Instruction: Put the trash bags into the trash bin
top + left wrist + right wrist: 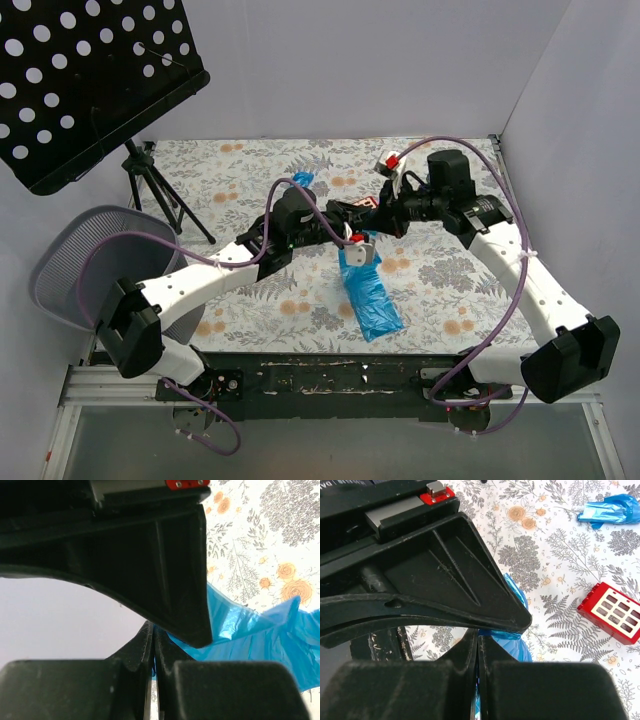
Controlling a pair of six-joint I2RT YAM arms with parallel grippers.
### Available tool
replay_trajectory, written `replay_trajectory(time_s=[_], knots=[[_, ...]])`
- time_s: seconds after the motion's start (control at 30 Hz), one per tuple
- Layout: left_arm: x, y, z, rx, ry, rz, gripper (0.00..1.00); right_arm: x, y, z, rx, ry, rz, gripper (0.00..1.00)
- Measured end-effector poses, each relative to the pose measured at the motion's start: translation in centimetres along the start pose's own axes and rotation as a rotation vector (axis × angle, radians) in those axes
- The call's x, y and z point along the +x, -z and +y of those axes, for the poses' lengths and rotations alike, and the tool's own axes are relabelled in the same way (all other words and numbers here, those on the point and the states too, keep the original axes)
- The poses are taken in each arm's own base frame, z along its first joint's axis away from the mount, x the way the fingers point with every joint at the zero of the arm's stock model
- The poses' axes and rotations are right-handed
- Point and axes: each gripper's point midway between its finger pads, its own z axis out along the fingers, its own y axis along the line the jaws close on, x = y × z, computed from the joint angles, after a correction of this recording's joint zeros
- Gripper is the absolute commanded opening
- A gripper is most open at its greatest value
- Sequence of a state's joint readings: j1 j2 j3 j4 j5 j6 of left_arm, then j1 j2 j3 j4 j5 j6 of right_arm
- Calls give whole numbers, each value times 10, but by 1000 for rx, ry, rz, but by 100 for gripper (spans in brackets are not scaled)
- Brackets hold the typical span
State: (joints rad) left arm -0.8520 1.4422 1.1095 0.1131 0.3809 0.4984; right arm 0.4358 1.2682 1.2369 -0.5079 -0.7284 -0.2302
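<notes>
The blue trash bag point(372, 300) hangs long and crinkled from the middle of the floral table down to its near edge. Both grippers hold its top end. My left gripper point(345, 240) is shut on the film; in the left wrist view blue shows between its fingers point(151, 630) and the bag point(260, 635) spreads to the right. My right gripper point(368, 230) is shut on the same bag point(522, 652), with blue in the slit between its fingers point(478, 635). The grey mesh trash bin point(75, 270) lies tilted at the far left, beside the left arm.
A second small crumpled piece of blue film point(303, 180) lies behind the left gripper and shows in the right wrist view point(610, 509). A red toy block point(615, 612) lies near it. The black perforated music stand point(90, 80) on its tripod stands at the back left.
</notes>
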Motion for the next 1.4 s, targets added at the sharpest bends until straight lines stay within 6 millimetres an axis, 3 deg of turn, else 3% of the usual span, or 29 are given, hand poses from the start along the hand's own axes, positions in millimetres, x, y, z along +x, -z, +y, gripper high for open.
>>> replay_trajectory(time_s=[0.2, 0.33, 0.47, 0.63, 0.8, 0.93, 1.1, 1.2, 1.4], knots=[[2, 3, 2, -2, -13, -2, 0, -19, 12, -22, 60, -16, -36, 1], [-8, 7, 8, -13, -19, -31, 0, -12, 14, -41, 113, -16, -28, 1], [-12, 5, 12, -23, -22, -44, 0, 6, 3, -29, 60, -39, 5, 1], [0, -4, 4, -4, -22, -18, 0, -4, -1, -9, -7, -17, -7, 1], [4, -3, 6, -7, -39, -5, 0, -20, 14, -27, 66, -1, -36, 1], [-2, -3, 5, -5, -36, -28, 0, -15, 21, -47, 141, -2, -33, 1], [-6, -4, 9, -12, -31, -36, 0, 5, 6, -34, 90, -22, 10, 1], [-4, -4, 6, -3, -28, -26, 0, 2, 2, -22, 53, -6, 12, 1], [9, -1, -13, 71, -24, 25, 0, -2, 8, -40, 145, 95, 37, 1]])
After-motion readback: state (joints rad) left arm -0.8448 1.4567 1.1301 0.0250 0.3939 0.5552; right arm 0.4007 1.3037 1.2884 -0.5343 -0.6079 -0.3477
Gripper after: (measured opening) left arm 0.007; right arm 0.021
